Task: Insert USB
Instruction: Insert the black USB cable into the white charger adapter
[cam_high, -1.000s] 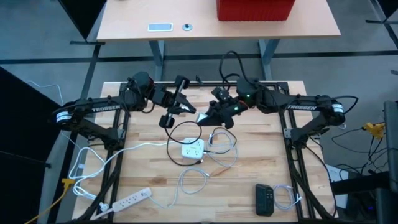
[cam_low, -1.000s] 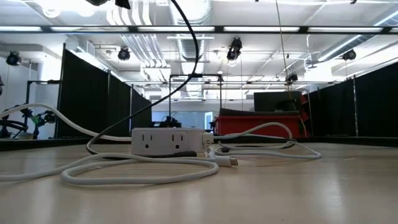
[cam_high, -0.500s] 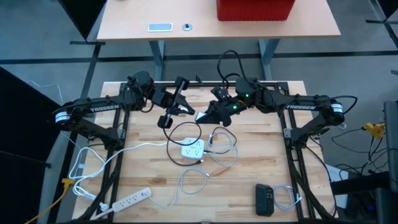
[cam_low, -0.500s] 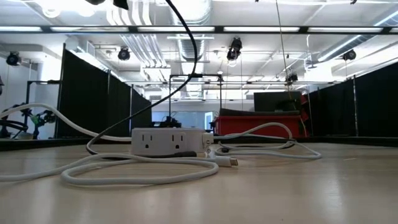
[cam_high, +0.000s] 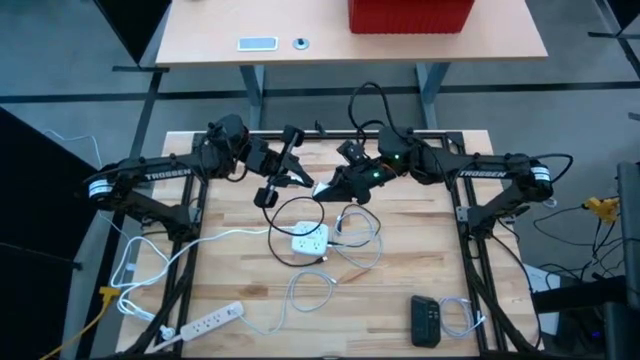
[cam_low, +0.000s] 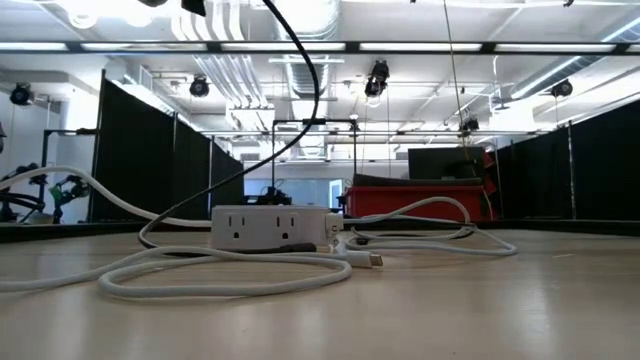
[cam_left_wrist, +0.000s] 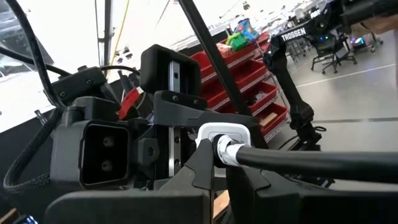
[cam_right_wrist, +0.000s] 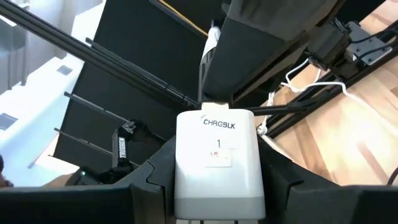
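Observation:
In the right wrist view my right gripper (cam_right_wrist: 216, 186) is shut on a white charger block (cam_right_wrist: 215, 155) marked CHRGBLK. The left wrist view shows my left gripper (cam_left_wrist: 217, 171) shut on the white plug (cam_left_wrist: 221, 138) of a black USB cable (cam_left_wrist: 311, 163). Both grippers meet above the table's far middle, left gripper (cam_high: 304, 180) facing right gripper (cam_high: 333, 186), tips close together. The black cable (cam_high: 290, 212) hangs down in a loop to the table. Whether the plug touches the charger, I cannot tell. My left gripper pinches the white plug (cam_left_wrist: 211, 148) between its two fingers, where the black cable leaves it. The plug is lifted clear of the table, and the cable trails off sideways and down. My right gripper pinches the charger block's two sides (cam_right_wrist: 180, 177) between its fingers (cam_right_wrist: 152, 183), its labelled face showing. The block is lifted clear of the table and points at my left gripper.
A white power strip (cam_high: 308, 238) with coiled white cables lies mid-table below the grippers, also seen in the low view (cam_low: 272, 227). A second power strip (cam_high: 210, 320) lies near the front left, a black device (cam_high: 427, 320) at the front right.
My right gripper has edged toward the table's left edge and my left gripper, carrying the charger block.

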